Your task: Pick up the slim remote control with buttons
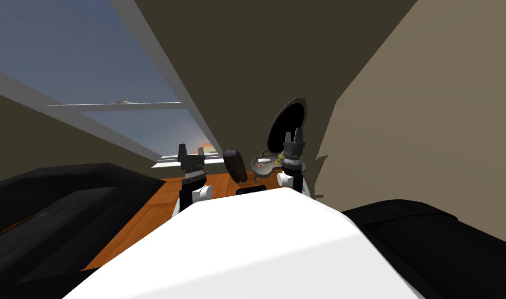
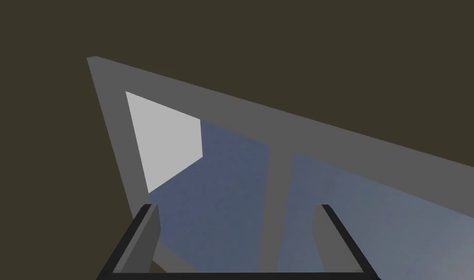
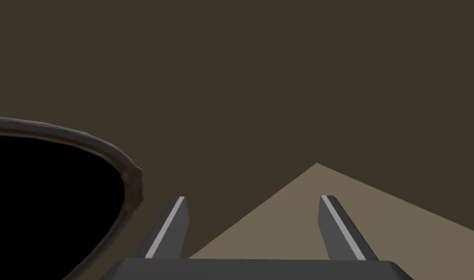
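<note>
The left claw [image 1: 190, 150] and right claw [image 1: 293, 136] stood spread, empty. The remote [image 1: 264, 160], apparently the slim pale bar on the small table [image 1: 267, 170] ahead, was judged light, rigid and slick, best pinched across its narrow sides.

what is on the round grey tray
On the tray lie a slim white bar and small red bits, too small to name. The right arm covers its right side.

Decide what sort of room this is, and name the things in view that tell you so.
Probably a living room in a house. The clues are a dark sofa-like seat beside a wooden floor, a large window, and a small table holding small items near the wall.
</note>
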You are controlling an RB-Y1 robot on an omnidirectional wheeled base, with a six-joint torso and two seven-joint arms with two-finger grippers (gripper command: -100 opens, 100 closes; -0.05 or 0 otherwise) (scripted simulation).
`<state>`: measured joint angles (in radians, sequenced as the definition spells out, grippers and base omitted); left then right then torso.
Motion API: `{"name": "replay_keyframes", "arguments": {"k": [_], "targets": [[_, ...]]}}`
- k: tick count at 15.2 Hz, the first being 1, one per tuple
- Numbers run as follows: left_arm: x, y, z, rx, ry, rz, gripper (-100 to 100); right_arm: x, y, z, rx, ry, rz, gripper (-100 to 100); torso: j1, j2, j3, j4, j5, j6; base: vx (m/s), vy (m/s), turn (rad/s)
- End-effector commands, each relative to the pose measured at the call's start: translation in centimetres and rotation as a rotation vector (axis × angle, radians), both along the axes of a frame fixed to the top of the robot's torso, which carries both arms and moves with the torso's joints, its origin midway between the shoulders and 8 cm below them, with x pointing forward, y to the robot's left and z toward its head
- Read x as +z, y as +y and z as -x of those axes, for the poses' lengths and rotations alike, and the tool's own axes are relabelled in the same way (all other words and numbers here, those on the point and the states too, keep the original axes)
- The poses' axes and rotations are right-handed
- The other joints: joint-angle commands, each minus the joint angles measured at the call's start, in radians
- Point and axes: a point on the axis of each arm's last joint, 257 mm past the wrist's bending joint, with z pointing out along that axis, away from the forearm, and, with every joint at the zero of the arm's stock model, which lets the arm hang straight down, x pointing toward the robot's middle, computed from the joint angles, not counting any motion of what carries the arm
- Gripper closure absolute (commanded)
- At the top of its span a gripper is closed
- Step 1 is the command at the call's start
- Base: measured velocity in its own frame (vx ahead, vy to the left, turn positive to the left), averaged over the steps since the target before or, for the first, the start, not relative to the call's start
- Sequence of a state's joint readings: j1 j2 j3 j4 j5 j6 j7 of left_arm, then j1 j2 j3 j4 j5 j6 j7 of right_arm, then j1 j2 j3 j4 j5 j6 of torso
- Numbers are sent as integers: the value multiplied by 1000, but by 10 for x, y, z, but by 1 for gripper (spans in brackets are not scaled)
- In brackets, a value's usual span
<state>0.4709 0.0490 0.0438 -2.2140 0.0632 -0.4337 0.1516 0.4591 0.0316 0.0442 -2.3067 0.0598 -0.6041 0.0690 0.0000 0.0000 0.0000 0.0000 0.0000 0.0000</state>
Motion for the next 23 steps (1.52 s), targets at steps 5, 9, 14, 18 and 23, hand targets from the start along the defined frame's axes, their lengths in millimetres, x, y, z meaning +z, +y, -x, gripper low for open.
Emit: {"name": "replay_keyframes", "arguments": {"k": [5, 9, 14, 18, 23], "targets": [[0, 0, 0, 0, 0, 0, 0, -26, 18, -11, 57, 80, 106, -100, 0, 1, 1, 0, 0, 0, -16, -1, 91], [0, 0, 0, 0, 0, 0, 0, -54, 30, -19, 97, 157, 176, -100, -1, 2, 1, 0, 0, 0, -27, -5, 124], [0, 0, 0, 0, 0, 0, 0, -93, 43, -26, 147, 257, 268, -100, -1, 2, 1, 0, 0, -1, -32, -4, 182], [0, 0, 0, 0, 0, 0, 0, -140, 53, -29, 192, 372, 351, -100, -1, 2, 1, 0, 0, -1, -32, -2, 246], [0, 0, 0, 0, 0, 0, 0, -224, 60, -22, 253, 564, 465, -100, -2, 2, 1, 0, 0, -1, -33, -5, 286]]}}
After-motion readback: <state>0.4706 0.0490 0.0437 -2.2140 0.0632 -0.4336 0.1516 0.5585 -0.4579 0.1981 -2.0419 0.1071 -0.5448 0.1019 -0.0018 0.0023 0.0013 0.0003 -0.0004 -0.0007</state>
